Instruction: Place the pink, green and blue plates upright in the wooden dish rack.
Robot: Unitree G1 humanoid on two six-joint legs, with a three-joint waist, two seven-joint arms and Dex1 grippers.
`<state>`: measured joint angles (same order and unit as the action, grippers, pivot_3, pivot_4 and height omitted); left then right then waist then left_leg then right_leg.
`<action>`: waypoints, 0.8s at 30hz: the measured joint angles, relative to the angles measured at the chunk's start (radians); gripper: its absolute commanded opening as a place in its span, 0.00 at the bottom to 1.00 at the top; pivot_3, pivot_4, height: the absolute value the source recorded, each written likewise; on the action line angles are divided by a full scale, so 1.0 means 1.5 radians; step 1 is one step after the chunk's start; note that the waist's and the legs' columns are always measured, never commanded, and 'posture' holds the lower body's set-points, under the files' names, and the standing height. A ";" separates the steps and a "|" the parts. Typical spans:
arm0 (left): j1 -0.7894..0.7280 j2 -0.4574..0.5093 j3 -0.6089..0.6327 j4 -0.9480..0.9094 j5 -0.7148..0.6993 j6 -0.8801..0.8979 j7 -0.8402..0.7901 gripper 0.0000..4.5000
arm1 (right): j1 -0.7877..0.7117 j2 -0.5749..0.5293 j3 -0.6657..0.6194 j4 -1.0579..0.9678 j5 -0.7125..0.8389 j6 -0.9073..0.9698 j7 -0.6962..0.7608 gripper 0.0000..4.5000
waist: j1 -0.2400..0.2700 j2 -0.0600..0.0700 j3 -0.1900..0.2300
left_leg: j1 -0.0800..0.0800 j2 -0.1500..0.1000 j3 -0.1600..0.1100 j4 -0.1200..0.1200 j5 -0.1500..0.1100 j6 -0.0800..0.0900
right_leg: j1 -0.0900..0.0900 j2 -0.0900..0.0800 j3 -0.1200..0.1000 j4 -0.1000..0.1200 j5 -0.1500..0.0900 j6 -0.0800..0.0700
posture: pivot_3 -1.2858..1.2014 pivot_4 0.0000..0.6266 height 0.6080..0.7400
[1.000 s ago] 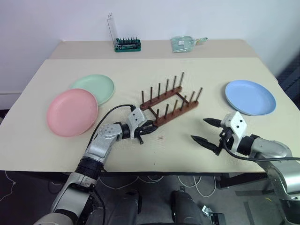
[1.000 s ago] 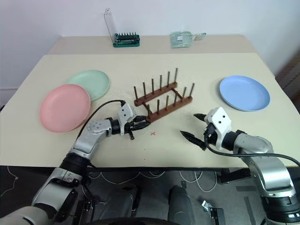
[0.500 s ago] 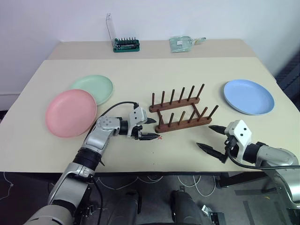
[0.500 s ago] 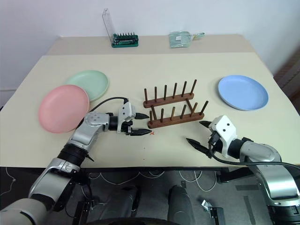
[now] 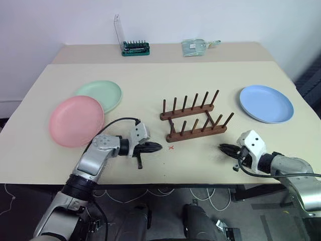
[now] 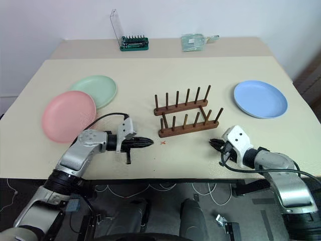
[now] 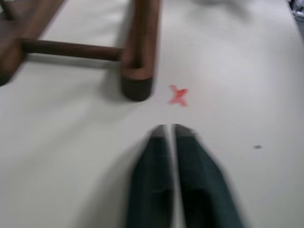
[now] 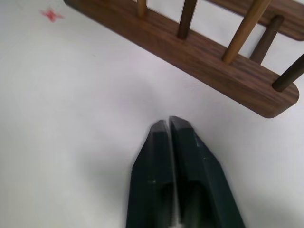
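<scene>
Nothing racked yet: pink (image 5: 76, 120), green (image 5: 104, 93) & blue plates (image 5: 266, 103) lying flat on desk (image 5: 150, 75), wooden dish rack (image 5: 194, 119) standing empty, both claws, left claw (image 5: 156, 146) & right claw (image 5: 223, 148), pressed together, holding nothing.

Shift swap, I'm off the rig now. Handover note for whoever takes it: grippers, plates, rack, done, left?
Left gripper: shut, empty, near the left end of the wooden dish rack, by the red X mark.
Right gripper: shut, empty, off the rack's right end.
Rack upright at mid-table, all slots empty.
Pink plate and green plate lie flat to the left, overlapping; blue plate lies flat to the right.
Done: no plate racked.
Left: all three plates.
</scene>
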<state>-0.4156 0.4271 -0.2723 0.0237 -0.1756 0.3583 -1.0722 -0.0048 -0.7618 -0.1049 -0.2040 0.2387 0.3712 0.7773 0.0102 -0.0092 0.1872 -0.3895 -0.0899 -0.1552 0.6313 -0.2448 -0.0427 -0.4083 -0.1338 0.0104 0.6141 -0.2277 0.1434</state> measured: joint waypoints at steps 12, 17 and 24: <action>-0.050 -0.075 -0.038 0.089 0.087 -0.063 0.172 0.01 | -0.131 0.048 0.083 0.074 -0.089 0.006 -0.070 0.00 | -0.002 0.000 0.000 | 0.001 0.000 0.000 0.000 0.000 0.000 | 0.000 0.000 0.000 0.000 0.000 0.000 | 0.52 0.24 1.00; -0.059 -0.085 -0.021 0.130 0.097 -0.101 0.226 0.01 | -0.155 0.055 0.087 0.089 -0.106 -0.004 -0.090 0.00 | -0.002 0.000 0.000 | 0.001 0.000 0.001 0.000 0.000 0.000 | 0.000 0.000 0.001 0.000 0.000 0.000 | 0.52 0.24 1.00; -0.057 -0.085 -0.013 0.133 0.096 -0.103 0.238 0.01 | -0.153 0.056 0.087 0.086 -0.105 -0.004 -0.088 0.00 | -0.003 0.000 0.000 | 0.001 0.000 0.001 0.000 0.000 0.000 | 0.000 0.000 0.001 0.000 0.000 0.000 | 0.52 0.24 1.00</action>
<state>-0.5010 0.2995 -0.2924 0.2228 -0.0317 0.2045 -0.7156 -0.2338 -0.6773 0.0250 -0.0744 0.0815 0.3658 0.6457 0.0055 -0.0091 0.1869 -0.3886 -0.0899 -0.1544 0.6313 -0.2447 -0.0429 -0.4086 -0.1332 0.0113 0.6147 -0.2273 0.1433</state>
